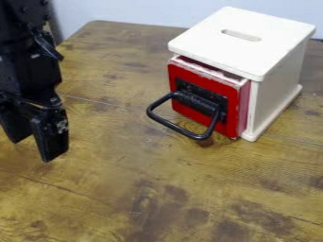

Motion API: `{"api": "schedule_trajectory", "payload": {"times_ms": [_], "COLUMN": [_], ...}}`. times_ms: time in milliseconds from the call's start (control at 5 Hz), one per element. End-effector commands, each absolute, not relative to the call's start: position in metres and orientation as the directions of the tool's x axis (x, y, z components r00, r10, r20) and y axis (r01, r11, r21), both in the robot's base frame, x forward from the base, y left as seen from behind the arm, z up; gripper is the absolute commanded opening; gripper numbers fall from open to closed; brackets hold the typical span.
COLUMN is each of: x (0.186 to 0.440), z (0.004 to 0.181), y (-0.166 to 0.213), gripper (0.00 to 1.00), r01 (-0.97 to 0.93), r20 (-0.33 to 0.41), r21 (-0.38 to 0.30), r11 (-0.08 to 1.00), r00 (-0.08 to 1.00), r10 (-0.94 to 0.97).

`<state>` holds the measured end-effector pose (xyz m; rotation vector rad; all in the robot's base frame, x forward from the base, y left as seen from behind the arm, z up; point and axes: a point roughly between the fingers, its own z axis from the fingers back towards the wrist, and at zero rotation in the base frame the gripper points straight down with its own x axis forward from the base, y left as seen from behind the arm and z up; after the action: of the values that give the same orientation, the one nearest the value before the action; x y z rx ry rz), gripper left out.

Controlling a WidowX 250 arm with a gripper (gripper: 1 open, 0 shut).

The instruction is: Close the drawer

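Note:
The drawer (202, 96) has a red front with a black panel and sits in a small white cabinet (252, 47) at the right. Its red front juts out a little from the cabinet face. A large black loop handle (177, 120) hangs forward from it, low over the table. My black gripper (33, 129) is at the far left edge, pointing down, well away from the handle. Its two fingers (51, 135) stand apart with nothing between them, so it is open.
The wooden table (164, 198) stretches across the view, its far edge along the top left. The cabinet has a slot in its top (243, 35). My black arm (25, 47) rises along the left edge.

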<state>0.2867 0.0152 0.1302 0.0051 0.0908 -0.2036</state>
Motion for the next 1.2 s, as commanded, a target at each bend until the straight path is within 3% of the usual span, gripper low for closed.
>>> {"api": "schedule_trajectory", "payload": {"times_ms": [0,400,1000], "x": [0.299,0.302,0.29], "z": [0.144,0.14,0.154], "y": [0.023,0.022,0.016], "gripper": [1.0,1.0,1.0], "r01": [0.212,0.267,0.252], "r20": [-0.047,-0.059,-0.053], "r21": [0.013,0.006,-0.002], "r11": [0.977,0.964,0.968], "r00": [0.976,0.962,0.966], "r10": [-0.212,-0.266,-0.252]}}
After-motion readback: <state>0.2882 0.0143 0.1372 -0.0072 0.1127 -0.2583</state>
